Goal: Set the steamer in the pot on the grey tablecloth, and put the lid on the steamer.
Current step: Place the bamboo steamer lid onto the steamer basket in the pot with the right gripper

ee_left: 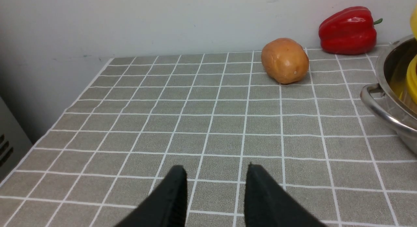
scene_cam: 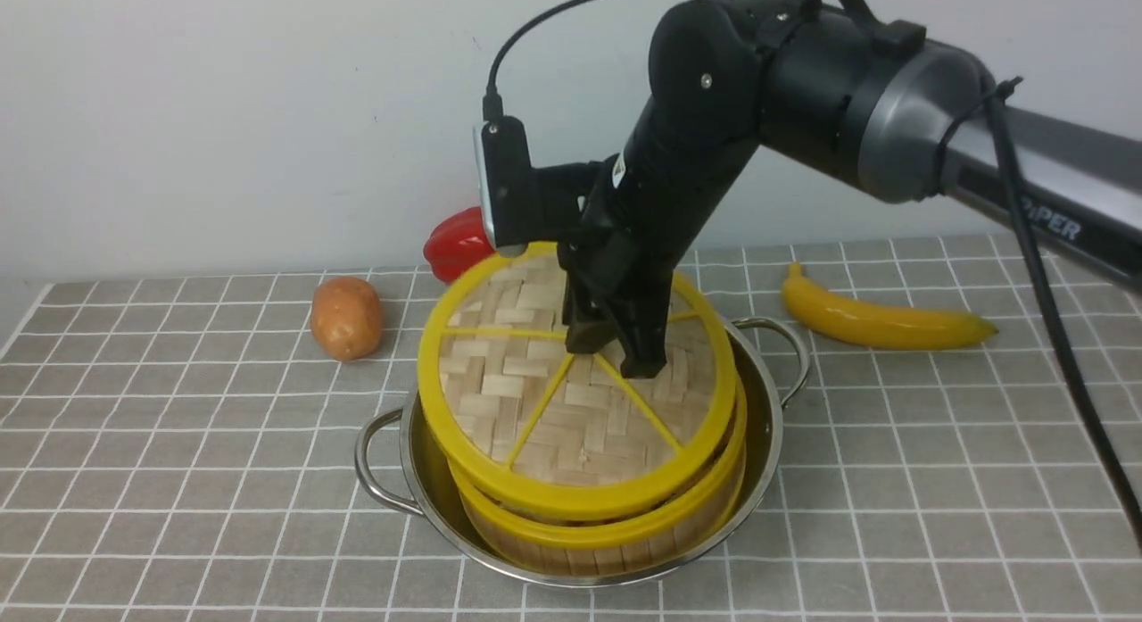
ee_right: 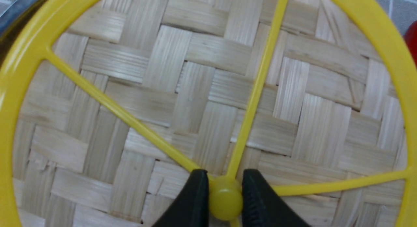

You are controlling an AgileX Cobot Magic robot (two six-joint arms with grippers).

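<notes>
The steel pot (scene_cam: pixel 769 426) stands on the grey tablecloth (scene_cam: pixel 178 443) with the steamer (scene_cam: pixel 616 540) inside it. Over the steamer the woven lid (scene_cam: pixel 535 399) is tilted, far edge raised, near edge down at the steamer's yellow rim. My right gripper (scene_cam: pixel 616 354) holds the lid by its middle. In the right wrist view the gripper (ee_right: pixel 224 188) is shut on the lid's yellow centre knob (ee_right: pixel 225 202), where the spokes meet. My left gripper (ee_left: pixel 215 175) hovers open over bare cloth, left of the pot (ee_left: pixel 387 100). The steamer's contents are hidden.
A potato (scene_cam: pixel 346 317) lies left of the pot and a red pepper (scene_cam: pixel 457 244) behind it by the wall. A banana (scene_cam: pixel 883 320) lies to the right. The cloth's left edge (ee_left: pixel 49 129) runs along a drop beside the wall.
</notes>
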